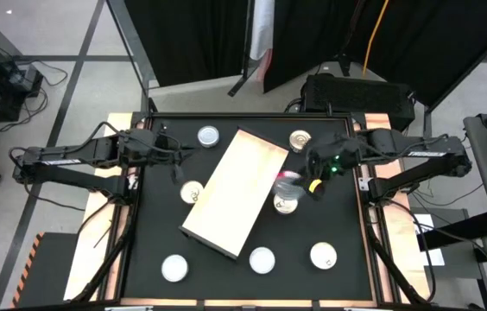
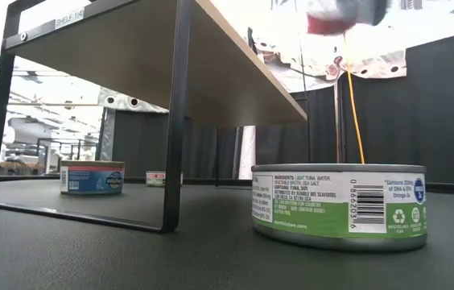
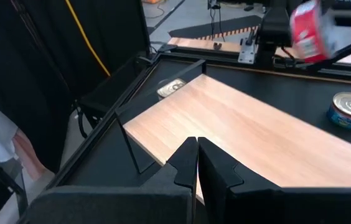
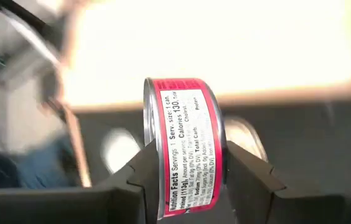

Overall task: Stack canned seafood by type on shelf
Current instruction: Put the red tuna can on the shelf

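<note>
Black tabletop fills the high view; the pale shelf lies diagonally at centre with tins scattered around it. Right gripper, right of centre, carries a red tin at the shelf's right edge, above a silver-lidded tin. Left gripper waits in the upper left by the shelf's far corner.

Low view: shelf top on black legs; green-label tin in the lower right foreground; the red tin blurs at the top edge.

Left wrist view: left fingers pressed together, empty, over the shelf.

Right wrist view: fingers clamp the red tin on edge, by its flat faces.

Risks, as judged: released on edge, the tin could roll or tip off the shelf; a low approach could clip the shelf rim.
</note>
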### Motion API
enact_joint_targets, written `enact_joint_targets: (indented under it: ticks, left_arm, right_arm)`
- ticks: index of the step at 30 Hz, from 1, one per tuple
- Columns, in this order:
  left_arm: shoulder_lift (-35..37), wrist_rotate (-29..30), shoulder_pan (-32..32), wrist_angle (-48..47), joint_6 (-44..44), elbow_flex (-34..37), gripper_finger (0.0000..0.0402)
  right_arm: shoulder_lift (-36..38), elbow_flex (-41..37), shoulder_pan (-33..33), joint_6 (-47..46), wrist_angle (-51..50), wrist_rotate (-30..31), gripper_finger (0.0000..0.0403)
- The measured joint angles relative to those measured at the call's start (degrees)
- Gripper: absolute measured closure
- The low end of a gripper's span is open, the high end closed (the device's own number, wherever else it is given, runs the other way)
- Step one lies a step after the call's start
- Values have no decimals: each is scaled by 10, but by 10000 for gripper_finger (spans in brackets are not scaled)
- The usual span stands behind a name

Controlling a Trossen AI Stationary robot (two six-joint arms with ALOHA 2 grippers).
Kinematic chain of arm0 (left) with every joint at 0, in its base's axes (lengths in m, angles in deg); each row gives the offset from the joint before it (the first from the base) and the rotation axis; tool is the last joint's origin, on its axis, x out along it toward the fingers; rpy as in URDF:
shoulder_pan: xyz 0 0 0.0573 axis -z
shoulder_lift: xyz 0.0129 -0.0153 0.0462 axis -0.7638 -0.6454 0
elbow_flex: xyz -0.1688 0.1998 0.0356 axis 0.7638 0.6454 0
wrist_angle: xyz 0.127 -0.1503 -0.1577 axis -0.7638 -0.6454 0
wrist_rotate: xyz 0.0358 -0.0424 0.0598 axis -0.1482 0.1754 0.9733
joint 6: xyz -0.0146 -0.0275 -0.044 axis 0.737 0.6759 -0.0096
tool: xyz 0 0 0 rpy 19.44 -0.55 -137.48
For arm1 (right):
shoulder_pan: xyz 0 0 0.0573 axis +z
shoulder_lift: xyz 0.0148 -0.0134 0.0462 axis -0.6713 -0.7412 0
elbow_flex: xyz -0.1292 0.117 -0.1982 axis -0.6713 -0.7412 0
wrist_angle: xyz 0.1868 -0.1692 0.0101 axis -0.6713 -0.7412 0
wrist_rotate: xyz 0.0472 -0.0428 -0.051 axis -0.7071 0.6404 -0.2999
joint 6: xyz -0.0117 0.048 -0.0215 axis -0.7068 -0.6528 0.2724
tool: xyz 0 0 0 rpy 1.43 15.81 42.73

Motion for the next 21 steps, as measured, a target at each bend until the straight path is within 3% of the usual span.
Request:
enact_joint_targets:
  ticks: [6, 12, 16, 21]
  left_arm:
    - [1, 0, 0, 5, -9, 0, 384]
    - [6, 0, 0, 10, -5, 0, 384]
    - [9, -2, 0, 10, -5, 0, 384]
    - [13, -8, 0, 9, -5, 0, 384]
  right_arm:
    - [-2, 2, -4, 100, 219, 6, 268]
    - [-6, -11, -4, 125, 295, 111, 268]
    - [-8, -75, -3, 95, 373, 121, 268]
    - [-8, -216, 0, 37, 571, 125, 268]
